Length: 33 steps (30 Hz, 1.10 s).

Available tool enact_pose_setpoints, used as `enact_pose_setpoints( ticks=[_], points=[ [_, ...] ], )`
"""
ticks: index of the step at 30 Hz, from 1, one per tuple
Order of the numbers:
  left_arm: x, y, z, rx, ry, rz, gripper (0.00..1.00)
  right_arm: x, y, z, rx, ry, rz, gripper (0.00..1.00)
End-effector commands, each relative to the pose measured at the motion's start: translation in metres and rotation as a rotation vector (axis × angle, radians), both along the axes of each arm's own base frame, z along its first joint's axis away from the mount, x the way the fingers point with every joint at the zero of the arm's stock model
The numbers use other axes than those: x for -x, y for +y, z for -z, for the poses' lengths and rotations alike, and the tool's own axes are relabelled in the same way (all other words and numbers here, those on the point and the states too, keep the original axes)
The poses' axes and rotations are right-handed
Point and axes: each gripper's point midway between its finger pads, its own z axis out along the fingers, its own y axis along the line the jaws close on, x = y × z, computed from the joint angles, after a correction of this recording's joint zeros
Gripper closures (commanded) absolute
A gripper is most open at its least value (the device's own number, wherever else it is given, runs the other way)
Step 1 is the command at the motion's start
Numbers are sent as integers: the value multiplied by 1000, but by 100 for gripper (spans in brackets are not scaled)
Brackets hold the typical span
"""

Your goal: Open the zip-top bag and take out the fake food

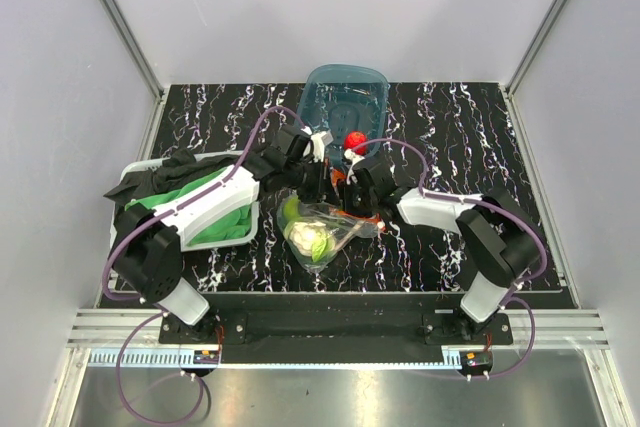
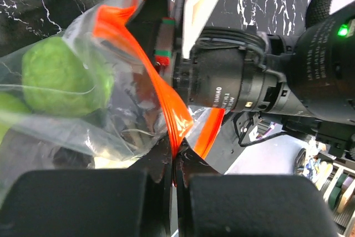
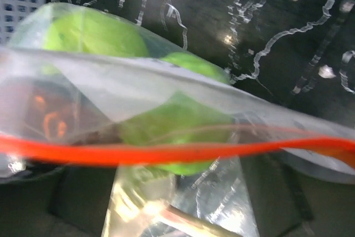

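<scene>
The bag (image 1: 322, 232) lies at the middle of the table (image 1: 480, 137), just ahead of the two arm bases, its mouth turned to the far side where both grippers meet it. The left gripper (image 2: 175, 165) is clenched on the orange strip (image 2: 166, 98), the strip nipped flat between its fingers. This looks like an anchoring hold on one lip so the other lip can be pulled away. The right gripper (image 1: 352, 192) sits close against the mouth from the right. Its own camera shows the strip stretched taut across the view, but the fingers are only dark blur beneath it, set wide apart and not gripping it.

Inside the bag are a green ridged piece (image 2: 58, 76) and a cauliflower (image 1: 308, 237). Other green shapes press against the plastic, too smeared by crinkle and glare to name. Whether the zip has parted at all is hard to judge, because the grippers cover the mouth from above.

A red piece (image 1: 353, 140) sits by the near rim of the tub (image 1: 310, 97), and whether it rests on the table or in the tub is unclear. A tray (image 1: 215, 241) with a cloth (image 1: 215, 209) lies to the left, partly under the left arm.
</scene>
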Motion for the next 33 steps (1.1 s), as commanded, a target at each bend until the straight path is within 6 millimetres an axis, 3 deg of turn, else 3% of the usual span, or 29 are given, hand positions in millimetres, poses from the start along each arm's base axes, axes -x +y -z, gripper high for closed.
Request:
enact_pose_setpoints(
  ticks=[1, 3, 7, 9, 12, 16, 18, 19, 28, 33],
  points=[
    [-6, -5, 3, 5, -41, 18, 100, -10, 26, -17, -141, -15, -9, 17],
    [-6, -5, 3, 3, -44, 19, 100, -10, 26, -14, -140, -2, 2, 26],
    [-5, -3, 1, 4, -56, 22, 100, -14, 23, -20, -146, -29, 9, 34],
    [-6, -1, 0, -3, -70, 17, 100, -15, 21, -29, -144, -55, -5, 50],
    [-8, 4, -3, -9, -86, 8, 100, -10, 11, -39, -92, -69, -16, 64],
    [-10, 13, -12, -4, -117, -11, 100, 9, -7, -57, -45, -70, -41, 81],
    [-11, 17, -15, -2, -126, -20, 100, 20, -16, -58, -15, -48, -55, 86],
    [-10, 19, -18, 1, -135, -23, 100, 22, -18, -69, -24, -60, -58, 89],
    [-9, 25, -35, 20, -174, -41, 100, 52, -41, -114, -20, -91, -91, 98],
    [-9, 28, -40, 22, -177, -50, 100, 57, -39, -150, -77, -138, -111, 99]
  ],
)
